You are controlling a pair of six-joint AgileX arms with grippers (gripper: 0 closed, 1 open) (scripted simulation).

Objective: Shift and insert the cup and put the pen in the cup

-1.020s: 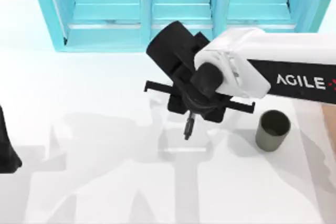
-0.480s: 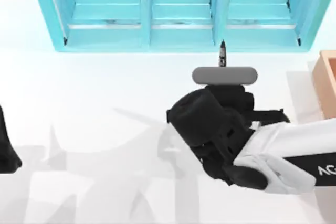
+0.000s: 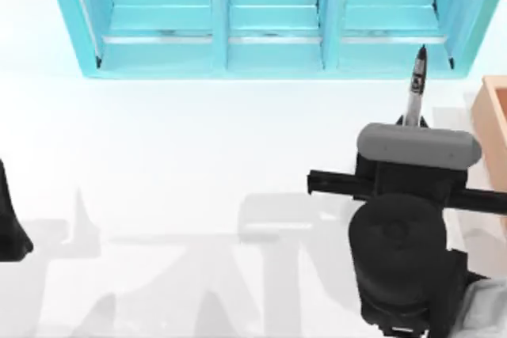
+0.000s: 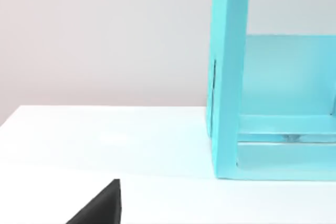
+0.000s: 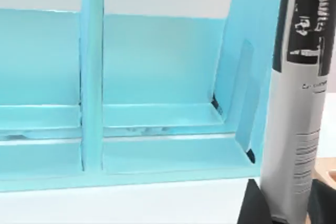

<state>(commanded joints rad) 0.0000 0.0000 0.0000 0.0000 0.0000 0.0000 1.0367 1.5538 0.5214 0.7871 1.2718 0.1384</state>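
Premises: a real test bench, not a lived-in room. A plain white table [image 3: 158,156] with smooth, unmarked surfaces carries a turquoise shelf unit [image 3: 269,17] split into open compartments along its far edge, with a bare pale wall [image 4: 105,35] behind it. The corner of a light wooden box [image 3: 493,116] sits at the table's right edge, and glare and uneven grey shadows on the tabletop mark the scene as real.
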